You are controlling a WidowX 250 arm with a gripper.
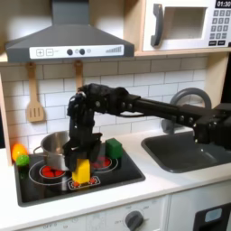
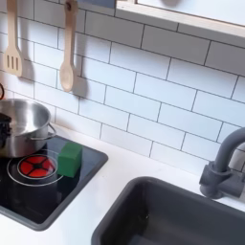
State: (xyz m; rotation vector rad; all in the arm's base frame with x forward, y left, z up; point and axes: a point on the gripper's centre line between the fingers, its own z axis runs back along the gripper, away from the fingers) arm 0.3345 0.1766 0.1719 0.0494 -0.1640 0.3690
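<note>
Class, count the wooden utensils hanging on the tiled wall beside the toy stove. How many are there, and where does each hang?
2. A slotted wooden spatula hangs at the second exterior view's far left; a wooden spoon hangs just to its right, above the silver pot. Others may be hidden.

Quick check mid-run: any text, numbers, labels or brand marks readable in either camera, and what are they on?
Microwave display in the first exterior view: light digits at the top right, cut by the frame edge but readable as 01:30.
Microwave keypad: button marks too small to read.
Range hood control panel: dots and marks, nothing legible.
Second exterior view: no text.
</note>
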